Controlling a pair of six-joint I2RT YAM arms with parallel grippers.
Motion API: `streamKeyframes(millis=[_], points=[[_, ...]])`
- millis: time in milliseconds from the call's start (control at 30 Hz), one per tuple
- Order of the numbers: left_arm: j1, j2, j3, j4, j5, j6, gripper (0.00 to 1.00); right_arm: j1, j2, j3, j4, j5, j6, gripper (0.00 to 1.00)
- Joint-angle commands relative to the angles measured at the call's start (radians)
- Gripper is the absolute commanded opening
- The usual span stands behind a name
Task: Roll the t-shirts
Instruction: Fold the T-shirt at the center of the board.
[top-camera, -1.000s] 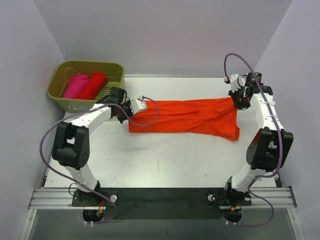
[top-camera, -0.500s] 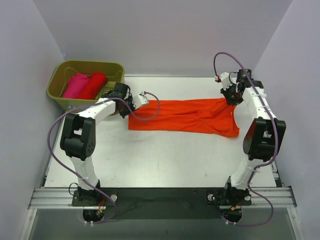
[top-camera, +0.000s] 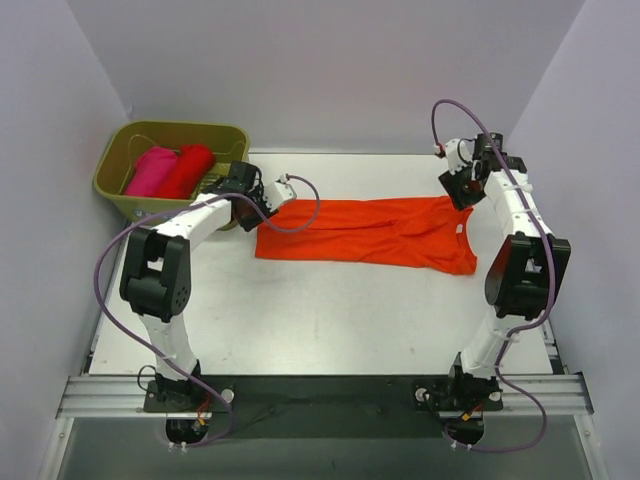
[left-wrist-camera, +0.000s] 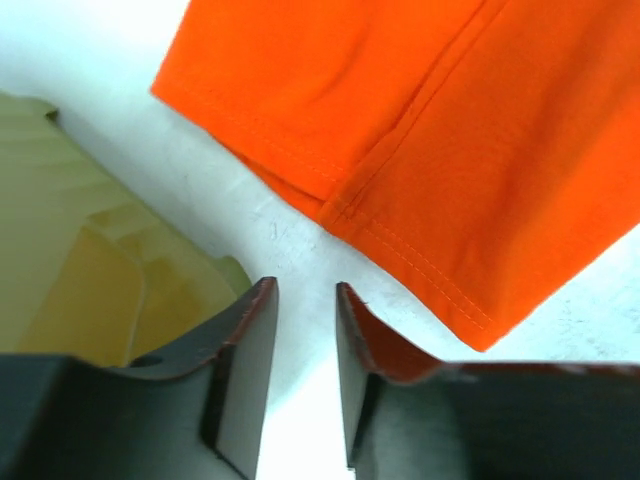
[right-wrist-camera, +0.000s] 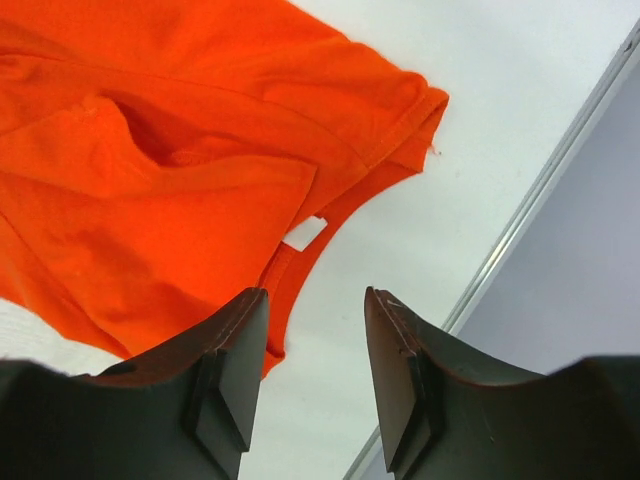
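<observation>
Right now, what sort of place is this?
Likely a lab test booth, not a home: white table boxed in by plain walls, metal rail at its near edge, orange shirt laid flat.

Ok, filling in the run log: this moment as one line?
orange shirt: flat, unrolled | left gripper: open, empty, hem end | right gripper: open, empty, collar end | basket: pink roll, red roll

CLEARANCES AND OBSTRUCTIONS

Open tabletop (top-camera: 330, 320) is presented on the near side of the orange-red t-shirt (top-camera: 365, 230). The far-left corner is obstructed by the olive-green basket (top-camera: 150, 207), set just beside the shirt's left end. Passage at the right is limited by the side wall (top-camera: 595, 170).
</observation>
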Motion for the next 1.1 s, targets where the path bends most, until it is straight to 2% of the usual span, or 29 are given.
streamKeyframes(millis=[0, 133, 233, 300, 400, 500, 1067], points=[[-0.005, -0.117, 0.038, 0.036, -0.008, -0.123, 0.42, -0.062, -0.084, -0.018, -0.111, -0.067, 0.042, 0.44], [-0.023, -0.160, -0.046, 0.007, 0.045, -0.160, 0.42, -0.116, -0.125, -0.151, -0.271, -0.185, -0.032, 0.45], [-0.035, -0.158, -0.098, -0.013, 0.092, -0.168, 0.41, -0.142, -0.116, -0.182, -0.352, -0.235, -0.072, 0.45], [-0.043, -0.144, -0.106, -0.028, 0.111, -0.161, 0.36, -0.154, -0.105, -0.186, -0.386, -0.245, -0.085, 0.45], [-0.059, -0.112, -0.103, -0.038, 0.115, -0.158, 0.29, -0.171, -0.078, -0.185, -0.404, -0.239, -0.110, 0.45], [-0.069, -0.068, -0.092, -0.041, 0.101, -0.157, 0.27, -0.180, -0.053, -0.182, -0.414, -0.248, -0.151, 0.45], [-0.080, 0.072, -0.046, -0.036, 0.017, -0.097, 0.26, -0.186, 0.128, -0.133, -0.451, -0.207, -0.293, 0.41]])
